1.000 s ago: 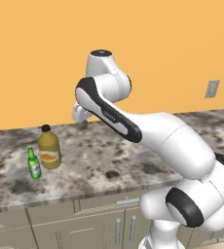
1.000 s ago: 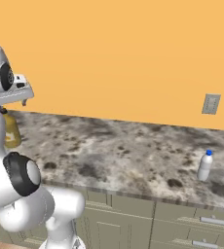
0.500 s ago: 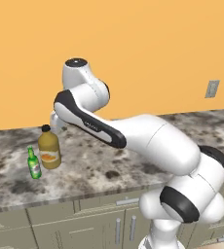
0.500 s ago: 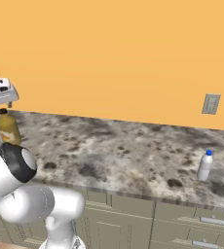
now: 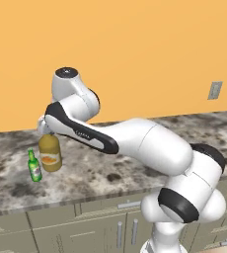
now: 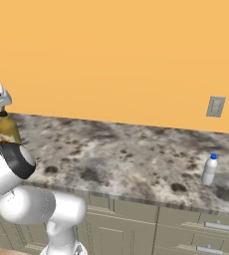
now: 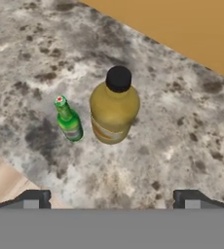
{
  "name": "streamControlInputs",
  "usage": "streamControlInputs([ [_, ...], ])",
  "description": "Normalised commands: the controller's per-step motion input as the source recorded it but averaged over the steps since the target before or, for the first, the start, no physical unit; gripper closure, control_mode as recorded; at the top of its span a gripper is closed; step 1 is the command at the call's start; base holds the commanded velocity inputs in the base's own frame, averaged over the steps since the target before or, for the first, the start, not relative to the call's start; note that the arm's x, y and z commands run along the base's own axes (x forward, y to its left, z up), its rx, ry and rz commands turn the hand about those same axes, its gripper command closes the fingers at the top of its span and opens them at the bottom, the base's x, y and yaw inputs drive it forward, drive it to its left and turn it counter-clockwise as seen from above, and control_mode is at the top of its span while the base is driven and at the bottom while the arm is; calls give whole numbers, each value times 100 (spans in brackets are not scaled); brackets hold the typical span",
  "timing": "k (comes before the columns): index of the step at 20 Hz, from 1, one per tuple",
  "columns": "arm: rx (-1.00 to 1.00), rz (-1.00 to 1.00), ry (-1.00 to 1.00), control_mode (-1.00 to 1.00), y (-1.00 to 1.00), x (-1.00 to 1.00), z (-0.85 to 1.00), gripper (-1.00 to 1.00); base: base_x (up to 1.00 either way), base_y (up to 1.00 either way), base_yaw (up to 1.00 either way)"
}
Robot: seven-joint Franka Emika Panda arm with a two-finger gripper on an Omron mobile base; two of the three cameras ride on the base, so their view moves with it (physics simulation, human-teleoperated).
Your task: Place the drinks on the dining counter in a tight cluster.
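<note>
Clustering so far: amber juice jug point(image 7: 114, 112) and slim green bottle point(image 7: 68, 120) stand upright just beside each other, not touching, near one end of the bench point(image 6: 121, 154).
Straggler: small white blue-capped bottle point(image 6: 209, 169) stands upright alone, well apart from the pair, toward the other end of the bench near its front edge.
Jug handling: fat and full-looking, so probably the heaviest of the three; the smooth rounded body may slip, and the narrower shoulder under the black cap looks the safest place to take hold.
Green bottle handling: slim, tall for its foot and likely glass, so easy to tip and breakable; best held around the body below the neck.
White bottle handling: small and probably light; a hold round its middle should do, and it is likely the easiest one to carry over to the others.
Tool point(image 7: 112, 198): spread wide, holding nothing, hovering above the jug and green bottle, looking down on them.
Arm: reaches across the bench with the hand over the jug's cap in the left base view.
Surroundings: orange wall behind, with a wall socket point(image 6: 215, 106) above the white bottle's end.
</note>
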Motion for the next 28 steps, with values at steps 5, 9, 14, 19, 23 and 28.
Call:
streamControlInputs([
  [5,0,0,-1,-100,15,15,-4,-100,0,0,0],
  [9,3,0,0,-100,0,20,-2,-100,0,0,0],
  [14,2,0,0,-100,1,25,-13,-100,0,0,0],
  [19,0,0,0,-100,13,19,-15,-100,0,0,0],
  [23,0,0,0,-100,21,15,-10,-100,0,0,0],
  [28,0,-1,0,-100,19,17,-12,-100,0,0,0],
])
